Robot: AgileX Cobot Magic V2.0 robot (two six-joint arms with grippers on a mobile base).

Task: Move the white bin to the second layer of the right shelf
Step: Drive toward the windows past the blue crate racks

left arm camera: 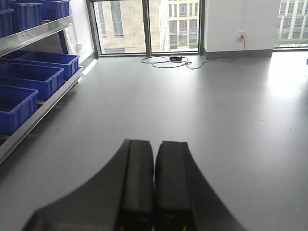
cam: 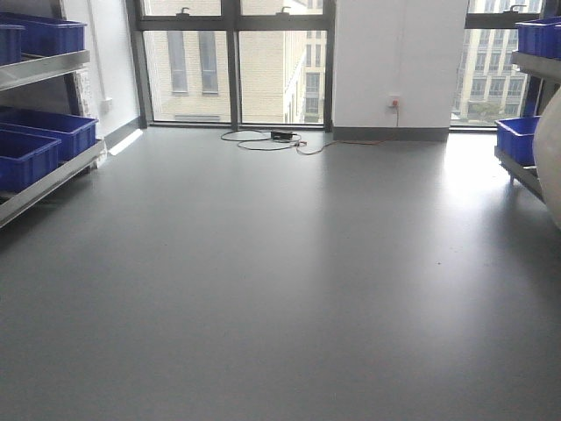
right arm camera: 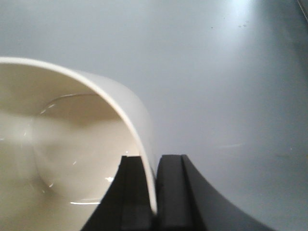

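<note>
Right claw (right arm camera: 155,187) pinches one white bin (right arm camera: 72,144) by its wall; left claw (left arm camera: 154,163) closed

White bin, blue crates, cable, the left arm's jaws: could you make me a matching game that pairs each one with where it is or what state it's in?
Things
1. white bin
2. blue crates
3. cable
4. left jaws

Places or states
A. shut, holding nothing
B. lying on the floor by the window
C. sitting on the steel shelves
D. wall pinched between the right jaws

Pairs: 1-D, 2-C, 3-B, 4-A
</note>
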